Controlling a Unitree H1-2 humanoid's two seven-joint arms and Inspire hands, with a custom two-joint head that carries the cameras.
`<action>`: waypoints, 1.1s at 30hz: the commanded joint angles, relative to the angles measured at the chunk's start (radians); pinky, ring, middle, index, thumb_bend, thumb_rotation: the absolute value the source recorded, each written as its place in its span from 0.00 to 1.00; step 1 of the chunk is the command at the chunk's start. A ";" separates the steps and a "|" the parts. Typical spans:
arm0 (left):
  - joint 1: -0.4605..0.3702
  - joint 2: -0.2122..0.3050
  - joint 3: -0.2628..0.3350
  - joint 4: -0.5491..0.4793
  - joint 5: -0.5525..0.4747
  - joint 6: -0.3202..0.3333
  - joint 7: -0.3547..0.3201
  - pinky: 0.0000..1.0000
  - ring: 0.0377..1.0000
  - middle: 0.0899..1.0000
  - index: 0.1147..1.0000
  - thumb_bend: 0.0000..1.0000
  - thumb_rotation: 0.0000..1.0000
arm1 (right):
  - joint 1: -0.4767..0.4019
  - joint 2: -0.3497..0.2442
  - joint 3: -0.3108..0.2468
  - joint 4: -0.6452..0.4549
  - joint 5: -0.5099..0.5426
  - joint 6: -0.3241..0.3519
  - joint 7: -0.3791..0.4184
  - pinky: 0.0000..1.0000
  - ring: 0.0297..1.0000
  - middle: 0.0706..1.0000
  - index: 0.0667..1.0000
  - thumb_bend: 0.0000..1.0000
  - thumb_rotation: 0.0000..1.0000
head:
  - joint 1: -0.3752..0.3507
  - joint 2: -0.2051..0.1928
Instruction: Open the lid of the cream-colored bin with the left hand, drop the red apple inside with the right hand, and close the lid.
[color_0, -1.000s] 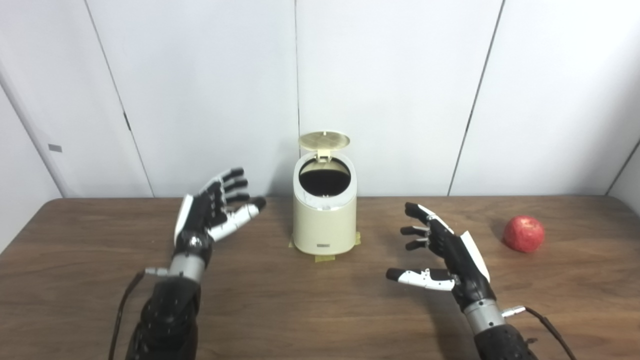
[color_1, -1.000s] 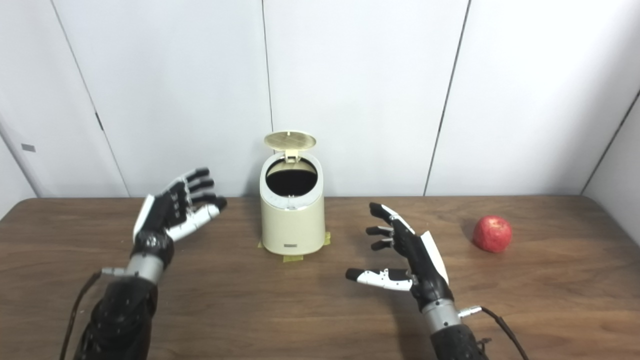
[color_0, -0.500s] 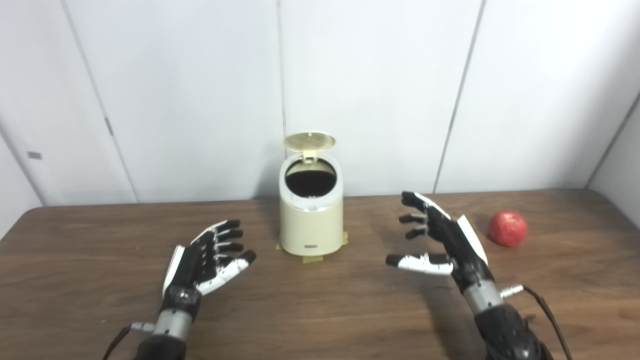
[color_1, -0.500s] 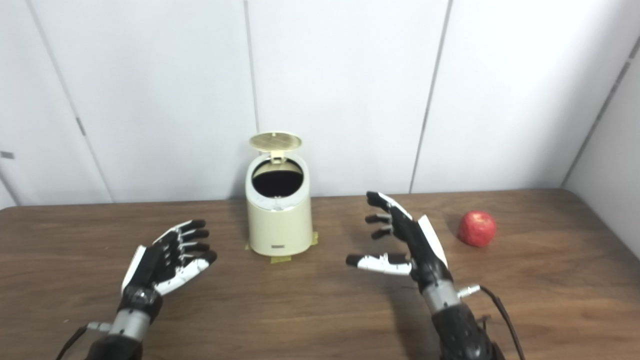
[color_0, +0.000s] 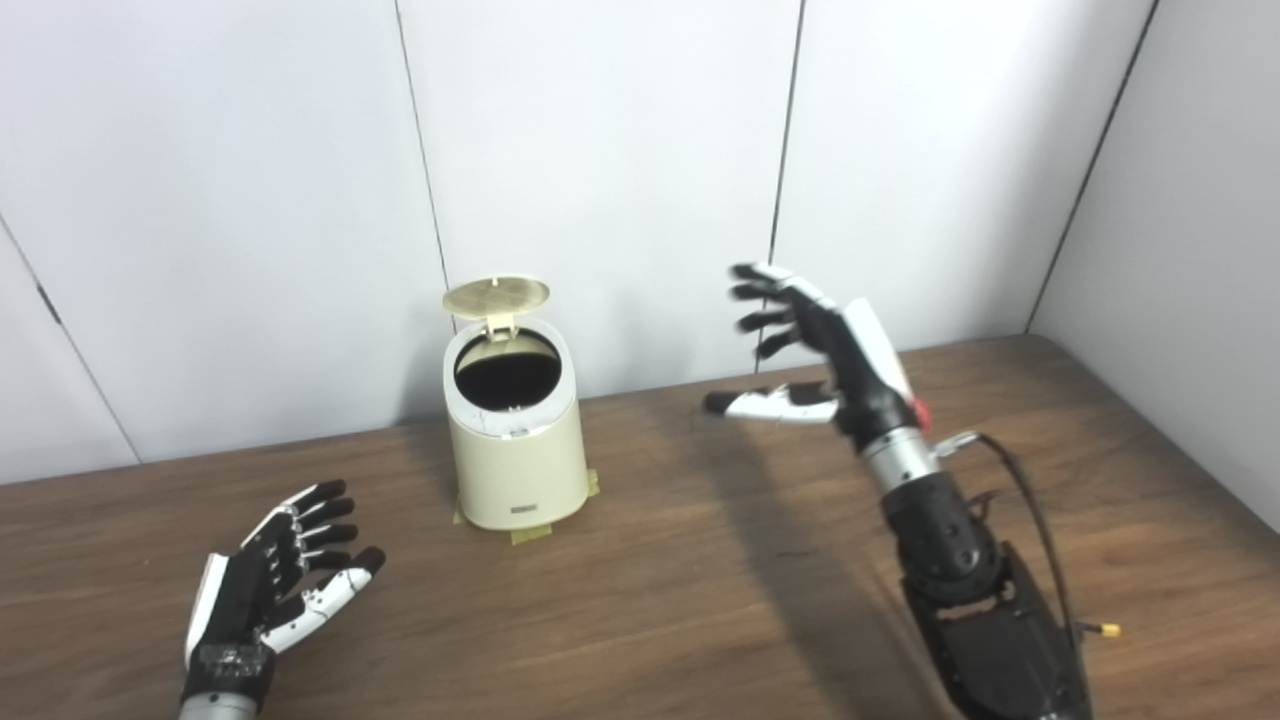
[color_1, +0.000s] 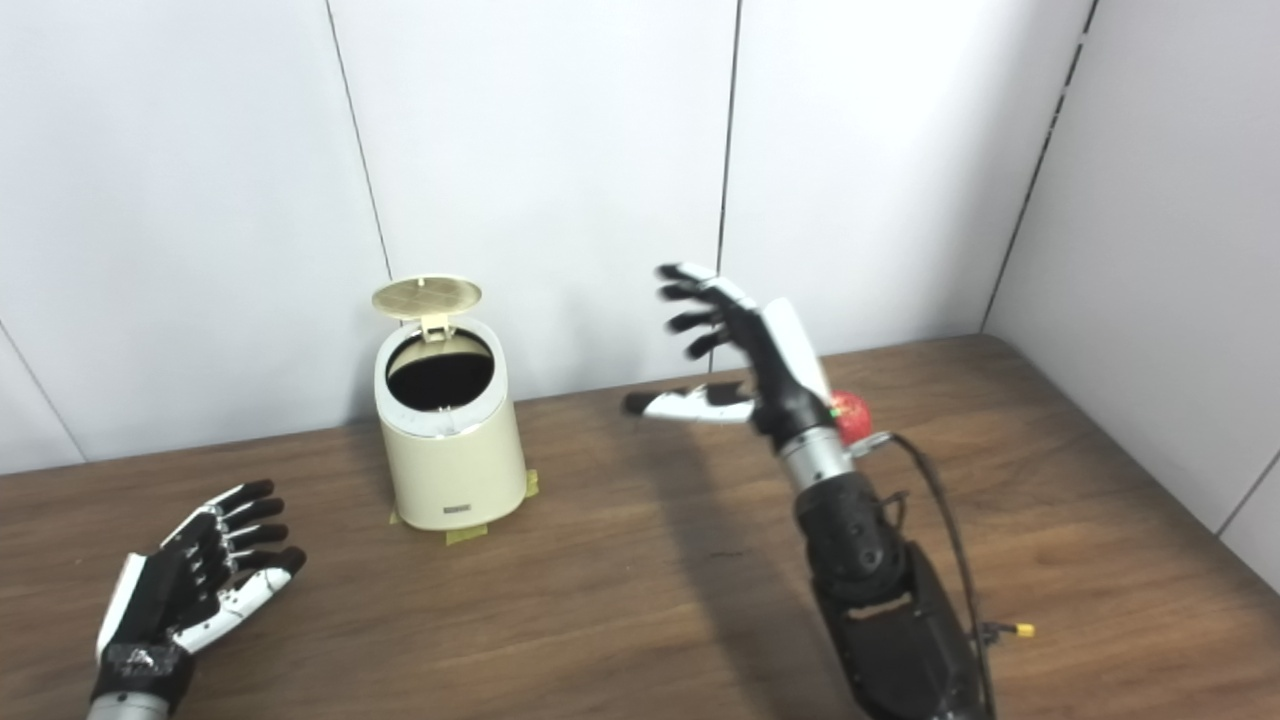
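On the desk (color_0: 640, 600) the bin (color_0: 515, 450) stands with its lid (color_0: 496, 295) up. Since a moment ago the left hand (color_0: 270, 595) has dropped back low, fingers spread and empty. The right hand (color_1: 770, 365), fingers wide, has risen toward the apple (color_1: 850, 415), now mostly hidden behind its wrist. Grasping comes next.

**Item count**

1 cream bin (color_1: 448, 450) with 1 lid (color_1: 426, 294), hinged up. 1 red apple (color_1: 850, 415), mostly hidden behind the right hand's (color_1: 745, 345) wrist. 2 hands, left hand (color_1: 190, 585) included, fingers spread. 1 table (color_1: 640, 600). Tape bits under the bin: count unclear.
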 joint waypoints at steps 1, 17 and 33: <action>-0.031 0.020 0.002 -0.009 -0.013 -0.029 -0.011 0.68 0.73 0.78 0.81 0.69 0.21 | -0.054 -0.063 -0.046 -0.004 -0.026 -0.024 -0.057 0.60 0.73 0.81 0.82 0.72 0.25 | -0.004 -0.001; -0.037 0.037 0.004 -0.022 -0.006 -0.024 -0.030 0.69 0.72 0.77 0.82 0.69 0.15 | -0.038 -0.247 -0.136 0.103 0.113 0.042 0.033 0.63 0.79 0.85 0.85 0.75 0.27 | -0.044 -0.004; -0.031 0.047 0.002 -0.038 0.002 -0.010 -0.030 0.68 0.72 0.77 0.81 0.67 0.13 | 0.001 -0.340 -0.098 0.207 0.193 0.166 0.213 0.86 0.92 0.93 0.92 0.89 0.27 | -0.058 0.008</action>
